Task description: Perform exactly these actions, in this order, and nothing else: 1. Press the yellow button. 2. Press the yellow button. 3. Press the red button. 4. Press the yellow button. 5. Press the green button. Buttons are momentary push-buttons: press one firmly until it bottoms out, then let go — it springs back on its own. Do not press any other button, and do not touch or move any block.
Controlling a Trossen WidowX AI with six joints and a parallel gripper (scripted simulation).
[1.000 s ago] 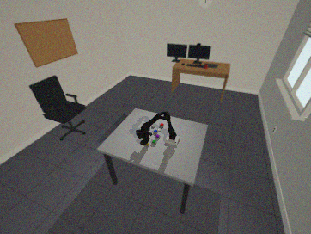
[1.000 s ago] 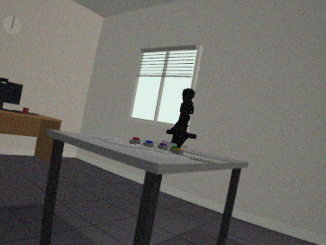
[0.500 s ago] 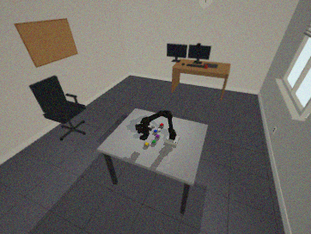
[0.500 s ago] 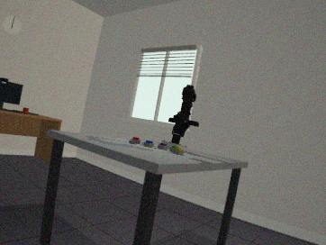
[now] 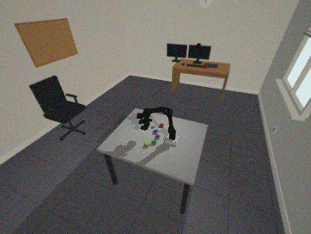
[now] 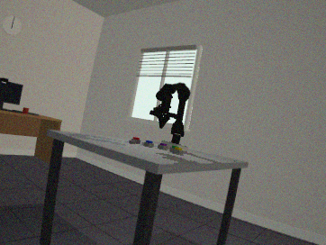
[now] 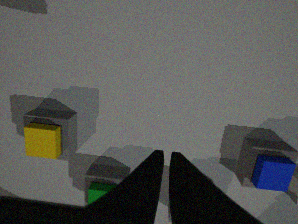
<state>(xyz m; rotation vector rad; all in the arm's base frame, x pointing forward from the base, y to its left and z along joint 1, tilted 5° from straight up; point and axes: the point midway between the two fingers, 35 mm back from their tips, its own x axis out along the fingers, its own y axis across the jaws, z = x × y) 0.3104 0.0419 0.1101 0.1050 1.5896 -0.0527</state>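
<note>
In the wrist view, nearest to the camera, I see my gripper (image 5: 144, 127) (image 6: 162, 127) (image 7: 166, 159) shut, its two dark tapering fingers separated at the tips by only a narrow slit and holding nothing. It hangs above the tabletop, apart from every button.

Below it lie the push-buttons, each a coloured cap on a grey housing. The green button (image 5: 154, 141) (image 6: 174, 147) (image 7: 101, 192) is partly covered by one finger in the wrist view; the yellow button (image 5: 146, 144) (image 6: 178, 149) (image 7: 43, 141) stands near it, at the left of that view, its cap raised. The blue button (image 5: 155, 131) (image 6: 149, 142) (image 7: 273, 173) lies on the opposite side of the fingers. The top view adds the purple button (image 5: 157, 136) (image 6: 163, 145), between green and blue, and the red button (image 5: 161, 125) (image 6: 136, 139), at the end of the row away from yellow.

The black six-joint arm (image 5: 161, 109) (image 6: 184, 95) arches over the light grey table (image 5: 193, 142) (image 6: 113, 149). Farther off I note a black office chair (image 5: 47, 95) and a wooden desk (image 5: 202, 70) (image 6: 27, 128) bearing two monitors. A cork board (image 5: 47, 42) hangs on the wall.
</note>
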